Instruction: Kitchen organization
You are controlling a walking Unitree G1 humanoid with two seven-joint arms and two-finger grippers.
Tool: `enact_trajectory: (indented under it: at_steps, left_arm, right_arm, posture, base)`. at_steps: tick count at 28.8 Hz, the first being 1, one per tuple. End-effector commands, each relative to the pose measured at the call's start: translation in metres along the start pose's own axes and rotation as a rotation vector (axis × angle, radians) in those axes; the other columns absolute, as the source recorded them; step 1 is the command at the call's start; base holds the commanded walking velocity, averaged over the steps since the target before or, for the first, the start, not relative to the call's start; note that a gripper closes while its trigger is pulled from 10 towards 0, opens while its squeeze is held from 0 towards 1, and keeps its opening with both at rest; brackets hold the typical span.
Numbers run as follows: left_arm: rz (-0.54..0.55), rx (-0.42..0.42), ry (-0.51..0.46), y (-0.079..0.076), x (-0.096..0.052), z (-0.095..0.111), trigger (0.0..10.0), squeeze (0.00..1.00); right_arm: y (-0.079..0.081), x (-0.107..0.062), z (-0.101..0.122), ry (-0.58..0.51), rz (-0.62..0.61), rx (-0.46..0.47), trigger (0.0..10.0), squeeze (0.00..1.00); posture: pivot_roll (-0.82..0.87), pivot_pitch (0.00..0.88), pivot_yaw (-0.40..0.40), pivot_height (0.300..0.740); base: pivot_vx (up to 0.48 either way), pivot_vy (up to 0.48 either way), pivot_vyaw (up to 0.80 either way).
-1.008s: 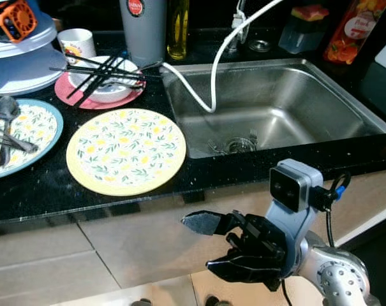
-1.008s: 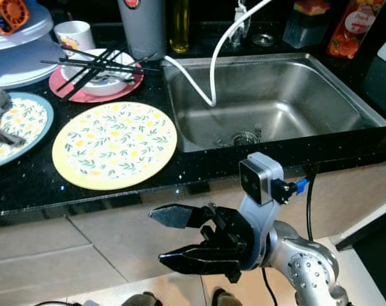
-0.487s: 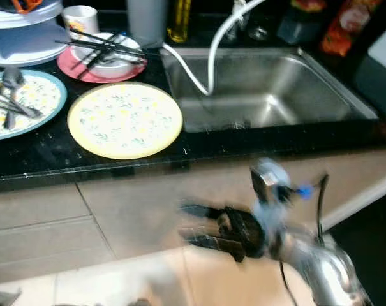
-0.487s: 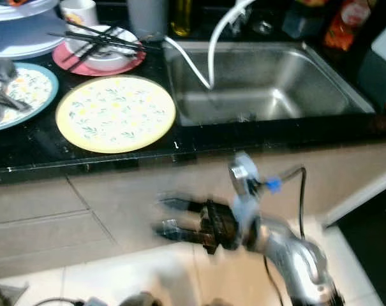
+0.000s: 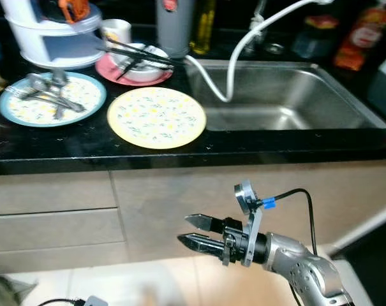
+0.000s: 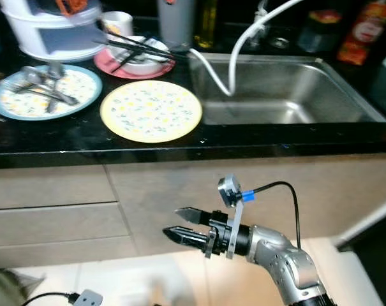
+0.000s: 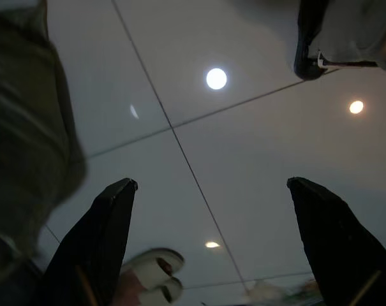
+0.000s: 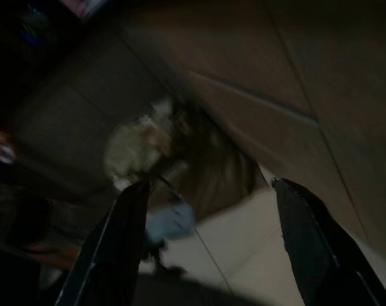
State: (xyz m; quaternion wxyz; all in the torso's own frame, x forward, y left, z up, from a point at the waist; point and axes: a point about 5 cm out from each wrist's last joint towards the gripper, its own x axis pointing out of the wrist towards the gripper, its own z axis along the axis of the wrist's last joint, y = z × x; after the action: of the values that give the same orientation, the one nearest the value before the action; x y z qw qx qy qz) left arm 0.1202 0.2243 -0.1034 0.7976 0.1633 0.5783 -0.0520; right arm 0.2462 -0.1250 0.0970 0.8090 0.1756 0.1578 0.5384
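My right gripper (image 5: 187,231) is open and empty, held low in front of the beige cabinet fronts (image 5: 52,210), well below the black counter (image 5: 65,153). On the counter lie a yellow floral plate (image 5: 157,117), a blue-rimmed plate (image 5: 52,99) carrying cutlery, and a pink plate (image 5: 138,60) with a white bowl and black chopsticks across it. A steel sink (image 5: 282,95) lies to the right of them. The left wrist view has my left gripper (image 7: 210,185) open over pale floor tiles.
A white hose (image 5: 234,57) hangs into the sink. A white stacked container (image 5: 52,38), a mug (image 5: 116,30), a grey tumbler (image 5: 173,22) and bottles (image 5: 355,41) stand along the back. My left wrist camera and its cable show above the floor at lower left.
The whole view has pulled back and shifted right, so the camera moved. My right gripper now sits lower before the cabinets, its fingers closer together but still apart.
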Motion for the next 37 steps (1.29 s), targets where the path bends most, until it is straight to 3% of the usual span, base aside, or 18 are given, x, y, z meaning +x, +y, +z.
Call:
enact_trajectory:
  at_steps: [1,3,8,10,12,14,16,17,19,20,22,25,28,35,37]
  left_arm:
    - [0.015,-0.019,-0.023,0.008,0.0,0.005,10.0,0.0]
    - [0.015,-0.019,-0.023,0.008,0.0,0.005,10.0,0.0]
    - [0.027,-0.02,-0.1,0.015,-0.001,0.026,10.0,0.0]
    - [0.026,-0.024,-0.145,0.016,-0.001,0.038,10.0,0.0]
    - [0.011,-0.02,-0.197,0.015,-0.002,0.051,10.0,0.0]
    - [0.006,-0.017,-0.214,0.015,-0.002,0.056,10.0,0.0]
    - [-0.026,0.005,-0.297,0.013,-0.005,0.077,10.0,0.0]
    - [-0.026,0.005,-0.297,0.013,-0.005,0.077,10.0,0.0]
    - [-0.066,0.057,-0.417,0.009,-0.011,0.104,10.0,0.0]
    - [-0.066,0.057,-0.417,0.009,-0.011,0.104,10.0,0.0]
    - [-0.129,0.101,-0.553,0.004,-0.02,0.133,10.0,0.0]
    - [-0.176,0.114,-0.617,0.001,-0.026,0.146,10.0,0.0]
    - [-0.344,0.178,-0.77,-0.01,-0.046,0.178,10.0,0.0]
    - [-0.615,0.326,-0.811,-0.025,-0.072,0.181,10.0,0.0]
    - [-0.615,0.326,-0.811,-0.025,-0.072,0.181,10.0,0.0]
  right_arm:
    - [-0.01,-0.005,-0.012,0.051,-0.066,0.003,10.0,0.0]
    - [-0.01,-0.005,-0.012,0.051,-0.066,0.003,10.0,0.0]
    - [-0.03,-0.012,-0.032,0.142,-0.203,0.019,10.0,0.0]
    - [-0.043,-0.017,-0.043,0.172,-0.313,0.029,10.0,0.0]
    - [-0.063,-0.028,-0.062,0.26,-0.513,0.045,10.0,0.0]
    - [-0.067,-0.032,-0.069,0.292,-0.569,0.048,10.0,0.0]
    - [-0.074,-0.045,-0.089,0.365,-0.687,0.095,10.0,0.0]
    - [-0.074,-0.045,-0.089,0.365,-0.687,0.095,10.0,0.0]
    - [-0.075,-0.059,-0.112,0.444,-0.772,0.138,10.0,0.0]
    - [-0.075,-0.059,-0.112,0.444,-0.772,0.138,10.0,0.0]
    - [-0.071,-0.069,-0.132,0.525,-0.822,0.166,10.0,0.0]
    - [-0.068,-0.074,-0.141,0.566,-0.843,0.177,10.0,0.0]
    - [-0.06,-0.091,-0.166,0.74,-0.912,0.157,10.0,0.0]
    - [-0.049,-0.102,-0.188,0.874,-0.967,0.164,10.0,0.0]
    - [-0.049,-0.102,-0.188,0.874,-0.967,0.164,10.0,0.0]
  posture:
    - [0.07,0.106,-0.072,0.74]
    - [0.07,0.106,-0.072,0.74]
    - [0.08,0.108,-0.075,0.74]
    - [0.08,0.108,-0.074,0.74]
    - [0.08,0.109,-0.076,0.74]
    - [0.08,0.109,-0.075,0.74]
    - [0.08,0.109,-0.076,0.74]
    - [0.08,0.109,-0.076,0.74]
    - [0.08,0.112,-0.078,0.74]
    - [0.08,0.112,-0.078,0.74]
    - [0.08,0.113,-0.081,0.74]
    - [0.08,0.113,-0.082,0.74]
    - [0.09,0.112,-0.083,0.74]
    - [0.09,0.113,-0.083,0.74]
    - [0.09,0.113,-0.083,0.74]
  base:
    - [0.0,0.0,0.79]
    - [0.0,0.0,0.79]
    - [0.0,0.0,0.79]
    - [0.0,0.0,0.74]
    - [0.0,0.0,0.0]
    - [0.0,0.0,0.0]
    - [0.0,-0.212,0.0]
    - [0.0,-0.424,0.0]
    - [0.0,-0.429,0.0]
    - [0.0,-0.431,0.0]
    - [0.247,-0.394,0.0]
    - [0.082,-0.126,0.0]
    - [0.0,0.0,0.0]
    - [0.0,0.0,0.0]
    - [0.0,0.0,0.0]
